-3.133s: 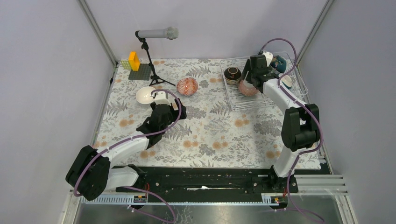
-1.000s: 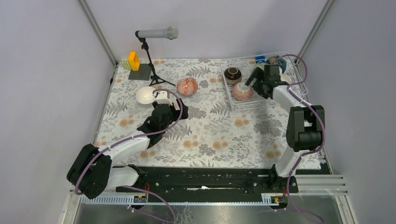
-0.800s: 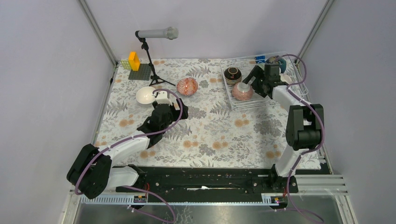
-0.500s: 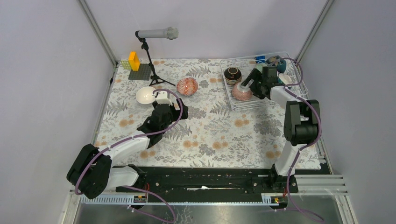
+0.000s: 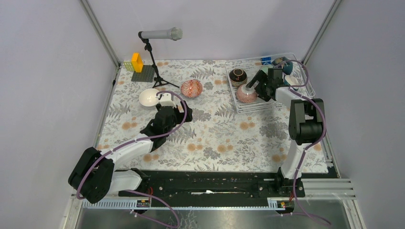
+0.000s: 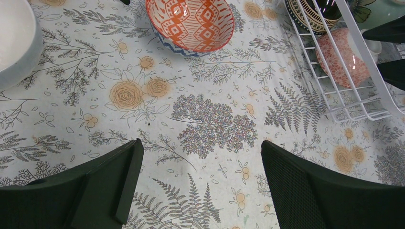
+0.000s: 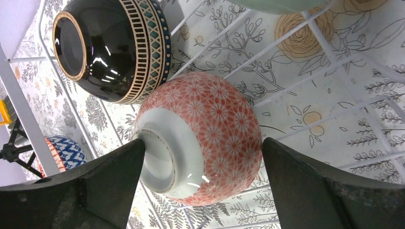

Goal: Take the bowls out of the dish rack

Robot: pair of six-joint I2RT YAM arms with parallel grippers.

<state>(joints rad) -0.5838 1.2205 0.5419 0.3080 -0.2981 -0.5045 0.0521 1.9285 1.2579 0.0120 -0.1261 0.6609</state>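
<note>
The white wire dish rack (image 5: 274, 102) stands at the back right. In it a pink patterned bowl (image 5: 247, 94) lies on its side next to a dark brown bowl (image 5: 238, 76); a teal bowl (image 5: 288, 65) sits at the back. My right gripper (image 5: 258, 88) is open. In the right wrist view its jaws (image 7: 203, 148) straddle the pink bowl (image 7: 215, 119), one finger by the foot, one by the side. My left gripper (image 5: 183, 113) is open and empty over the cloth. A white bowl (image 5: 149, 97) and an orange patterned bowl (image 5: 191, 88) sit on the table.
A microphone (image 5: 160, 34) on a black tripod stand (image 5: 157, 78) stands at the back left beside a yellow-orange block (image 5: 137, 63) on a grey plate. A mint green bowl's edge (image 7: 277, 4) shows in the rack. Grey walls close both sides.
My right gripper pulled back from the pink bowl, which shifted slightly left and forward in the rack, then came in again and now straddles it. The left arm has not moved.
</note>
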